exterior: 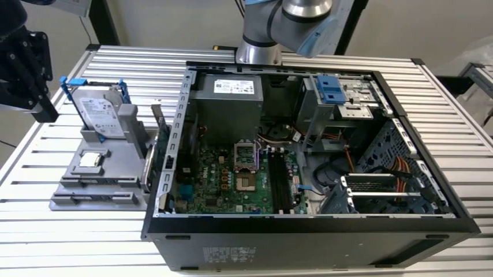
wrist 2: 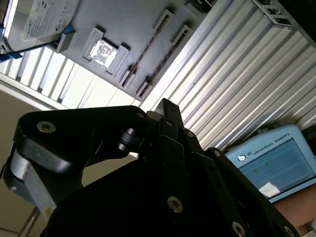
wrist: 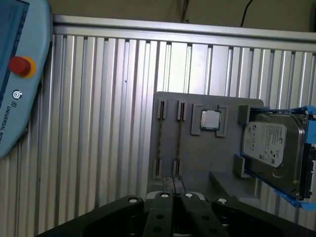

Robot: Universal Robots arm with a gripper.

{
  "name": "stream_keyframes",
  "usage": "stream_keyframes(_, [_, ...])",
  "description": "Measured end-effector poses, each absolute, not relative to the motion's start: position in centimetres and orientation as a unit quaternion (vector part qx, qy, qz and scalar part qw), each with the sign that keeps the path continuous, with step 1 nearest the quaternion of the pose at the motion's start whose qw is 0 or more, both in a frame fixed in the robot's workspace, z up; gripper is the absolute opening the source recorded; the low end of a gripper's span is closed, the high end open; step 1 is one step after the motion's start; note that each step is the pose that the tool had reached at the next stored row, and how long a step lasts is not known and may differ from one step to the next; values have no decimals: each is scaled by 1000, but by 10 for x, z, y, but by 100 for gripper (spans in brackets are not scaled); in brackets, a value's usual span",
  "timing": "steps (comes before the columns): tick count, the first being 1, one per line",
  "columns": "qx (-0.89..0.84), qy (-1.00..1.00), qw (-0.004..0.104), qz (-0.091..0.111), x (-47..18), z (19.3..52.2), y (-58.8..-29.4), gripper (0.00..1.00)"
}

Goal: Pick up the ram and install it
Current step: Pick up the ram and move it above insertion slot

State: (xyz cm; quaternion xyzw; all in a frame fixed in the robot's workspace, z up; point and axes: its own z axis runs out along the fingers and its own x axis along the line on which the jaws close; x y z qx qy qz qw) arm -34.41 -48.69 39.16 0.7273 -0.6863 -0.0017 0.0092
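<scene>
The ram [wrist: 161,140] looks like two thin dark sticks lying edge-up side by side in the slots of a grey holder [wrist: 190,148]; in the second wrist view the ram [wrist 2: 148,49] shows as thin lines on that holder [wrist 2: 128,24]. My gripper [wrist: 174,183] hangs above the table, short of the sticks' near ends, with its dark fingers pressed together and nothing between them. The second wrist view shows the gripper [wrist 2: 168,107] as a dark tip. In the exterior view the gripper [exterior: 43,109] sits high at the far left, beside the holder [exterior: 77,173].
A silver hard drive [exterior: 100,112] in a blue bracket and a square processor chip [exterior: 91,160] share the holder. The open computer case [exterior: 308,150] fills the middle, with black memory slots [exterior: 281,182] on its board. A person holds a teach pendant [wrist: 19,74] over the ribbed table's edge.
</scene>
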Motion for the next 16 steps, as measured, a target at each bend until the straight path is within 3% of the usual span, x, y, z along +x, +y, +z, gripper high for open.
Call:
stream_keyframes(4, [727, -686, 9, -2, -344, 392, -487, 0])
stream_keyframes(5, [727, -686, 9, -2, -344, 392, -487, 100])
stream_keyframes(16, [728, -686, 9, -2, -344, 392, -487, 100])
